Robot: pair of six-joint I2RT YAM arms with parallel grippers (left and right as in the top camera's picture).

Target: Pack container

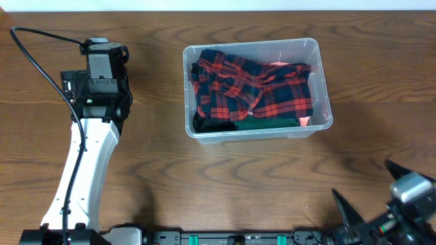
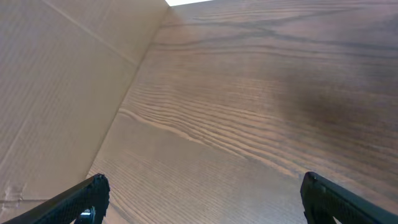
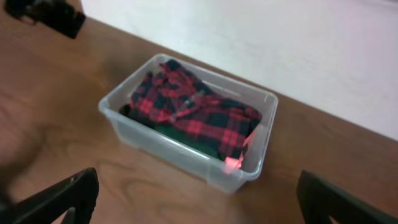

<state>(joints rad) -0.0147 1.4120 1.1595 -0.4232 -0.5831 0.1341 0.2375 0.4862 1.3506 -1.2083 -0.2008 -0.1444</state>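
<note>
Find the container (image 1: 259, 133) on the far half of the bench (image 1: 225, 190), a little right of centre, long side running left to right. Note the load inside: a red-and-black plaid garment (image 1: 255, 88) folded and bunched across most of the floor, a strip of green cloth (image 1: 269, 124) along the near wall, a pink-orange patch (image 1: 304, 121) at the right end, too small to identify. Looks nearly or fully packed, judging by that.

Read the 2 sets of jaws as spread wide and gripping nothing. Left jaws over bare wood beside a cardboard panel (image 2: 56, 93), with the left arm (image 1: 88, 153) well apart from the container on the left side. Right jaws high at the near right corner, on the right arm (image 1: 409, 197), facing the container from well back.

For whatever remains, probably a last tuck or a check, go in with the right jaws. Come down from above, inside the rim, never across the thin walls. Press the highest fold of plaid flat instead of pinching and lifting. Expect a light plastic container to slide on smooth wood, so push straight down, or brace the left wall with the left jaws first. Check the right end for cloth over the rim; cannot tell from here.
</note>
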